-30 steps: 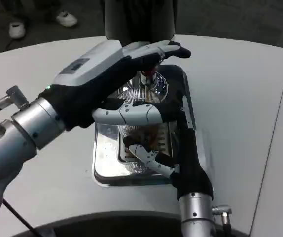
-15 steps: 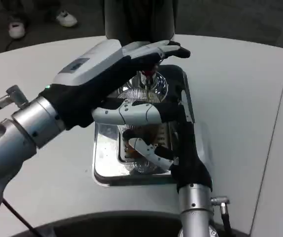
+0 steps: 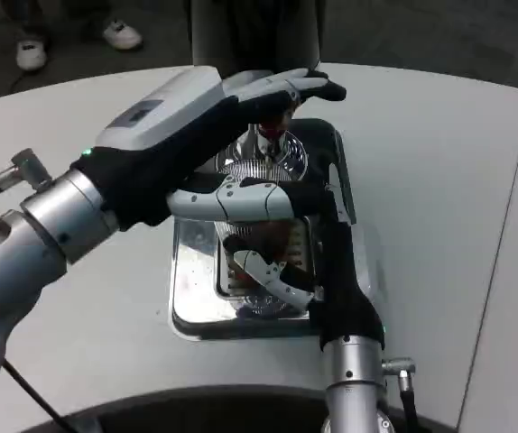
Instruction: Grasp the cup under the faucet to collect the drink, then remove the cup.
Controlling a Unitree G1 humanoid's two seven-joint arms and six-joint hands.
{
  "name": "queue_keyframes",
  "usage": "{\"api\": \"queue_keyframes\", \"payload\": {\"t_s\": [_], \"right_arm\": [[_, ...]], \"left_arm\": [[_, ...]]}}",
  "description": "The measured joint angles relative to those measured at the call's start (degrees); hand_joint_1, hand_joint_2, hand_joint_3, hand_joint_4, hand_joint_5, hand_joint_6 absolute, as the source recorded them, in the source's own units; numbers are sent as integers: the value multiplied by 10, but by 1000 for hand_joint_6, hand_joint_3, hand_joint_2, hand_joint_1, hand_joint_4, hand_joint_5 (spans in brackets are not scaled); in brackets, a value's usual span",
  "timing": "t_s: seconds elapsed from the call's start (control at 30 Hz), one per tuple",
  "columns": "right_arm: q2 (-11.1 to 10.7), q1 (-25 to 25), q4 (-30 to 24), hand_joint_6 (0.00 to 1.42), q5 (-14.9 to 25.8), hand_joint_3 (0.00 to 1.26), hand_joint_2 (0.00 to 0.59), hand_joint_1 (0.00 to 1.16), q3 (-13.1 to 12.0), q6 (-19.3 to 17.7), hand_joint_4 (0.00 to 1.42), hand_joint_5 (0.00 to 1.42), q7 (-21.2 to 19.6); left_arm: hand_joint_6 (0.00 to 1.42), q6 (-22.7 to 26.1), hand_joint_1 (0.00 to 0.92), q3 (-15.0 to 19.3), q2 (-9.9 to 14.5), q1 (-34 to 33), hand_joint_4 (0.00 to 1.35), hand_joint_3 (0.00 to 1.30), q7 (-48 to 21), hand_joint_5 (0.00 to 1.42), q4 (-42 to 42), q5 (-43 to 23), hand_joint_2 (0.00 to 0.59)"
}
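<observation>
A clear cup (image 3: 257, 242) with brown drink in it stands on the steel drip tray (image 3: 191, 298), below the chrome faucet (image 3: 272, 144). My right hand (image 3: 327, 271) reaches in from the near side and is open around the cup from its right, not yet gripping, its thumb by the near wall. My left hand (image 3: 187, 135) lies across the middle of the head view. Its fingertips (image 3: 304, 87) rest on top of the faucet handle and its thumb (image 3: 241, 198) stretches across just above the cup, hiding the rim.
The tray sits mid-table against the dark dispenser body (image 3: 254, 36) at the back. White tabletop (image 3: 439, 180) spreads to the right and left. The table's near edge (image 3: 151, 401) curves along the bottom. Someone's shoes (image 3: 119, 34) show on the floor beyond.
My right forearm and hand have shifted slightly left and further in around the cup. The left hand has edged a little up and left, still on the faucet handle.
</observation>
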Motion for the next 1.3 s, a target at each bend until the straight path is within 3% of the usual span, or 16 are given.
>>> {"api": "queue_keyframes", "payload": {"t_s": [0.5, 1.0, 1.3], "right_arm": [[-1, -7, -2, 126, -1, 43, 188, 907, 24, 5, 106, 94, -6], [-1, -7, -3, 141, -2, 43, 174, 825, 32, 6, 106, 119, -6], [-2, -15, 12, 228, -1, 65, 172, 819, 24, 6, 208, 226, -6]], "left_arm": [[26, -4, 0, 0, 0, -1, 102, 197, 2, 139, 4, 0, 49], [26, 16, 0, 0, 2, 5, 102, 197, 1, 139, -21, 1, 48], [26, 20, 0, 0, 7, 7, 102, 197, 1, 139, -24, 1, 51]]}}
